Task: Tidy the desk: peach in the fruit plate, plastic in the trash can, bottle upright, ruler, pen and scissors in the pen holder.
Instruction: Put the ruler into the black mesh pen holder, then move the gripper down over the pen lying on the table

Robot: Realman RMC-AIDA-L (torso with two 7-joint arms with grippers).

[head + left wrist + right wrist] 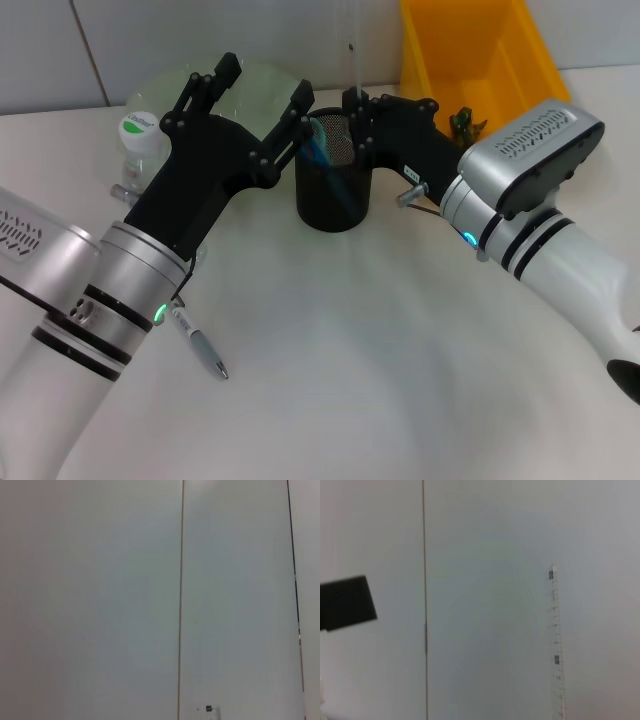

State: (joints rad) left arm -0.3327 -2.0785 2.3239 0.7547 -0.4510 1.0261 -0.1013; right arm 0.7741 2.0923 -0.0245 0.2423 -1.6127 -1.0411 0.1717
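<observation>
The black mesh pen holder stood near the far edge of the white table, with a broad bare stretch of table in front of it. The right gripper hung at the holder's right rim, pinched narrow on a clear ruler. The ruler stood upright, long axis vertical, its lower end at the holder's mouth; the right wrist view showed its scale against the wall. The left gripper hovered beside the holder's left rim, fingers spread wide and holding nothing. A pen lay on the table under the left arm, pointing diagonally toward the near side. A bottle and the green fruit plate sat behind the left gripper. The yellow bin stood at the far right.
</observation>
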